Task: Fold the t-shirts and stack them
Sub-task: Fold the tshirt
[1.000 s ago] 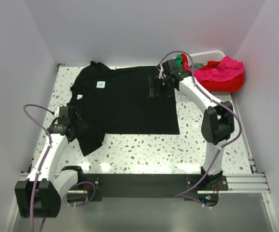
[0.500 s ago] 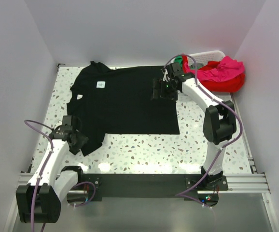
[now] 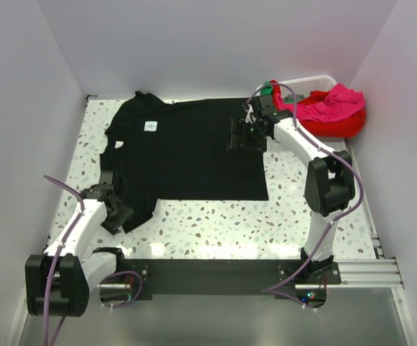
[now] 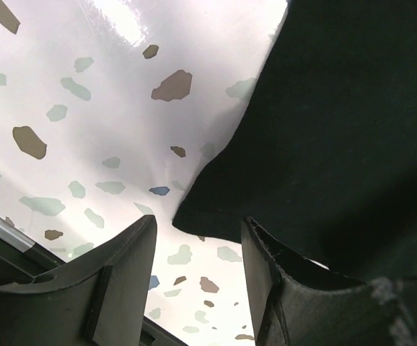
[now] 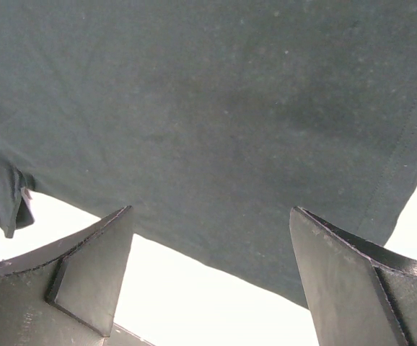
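One black cloth t-shirt point(image 3: 187, 151), one speckled white bench point(image 3: 216, 223), one white slatted plastic basket point(image 3: 313, 81), one red cloth shirt point(image 3: 342, 128), one magenta-pink cloth shirt point(image 3: 335, 99), one green cloth piece point(image 3: 268, 89), two white robot arms: left arm point(image 3: 78, 231), right arm point(image 3: 295, 138)

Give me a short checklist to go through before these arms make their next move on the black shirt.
1. Black t-shirt spread flat on the speckled table: ok.
2. Left gripper open, a shirt corner showing between its jaws: ok.
3. Right gripper open over the shirt, holding nothing: ok.
4. Either gripper touching the cloth: cannot tell.
5. Red and pink shirts in the white basket, off the black shirt: ok.
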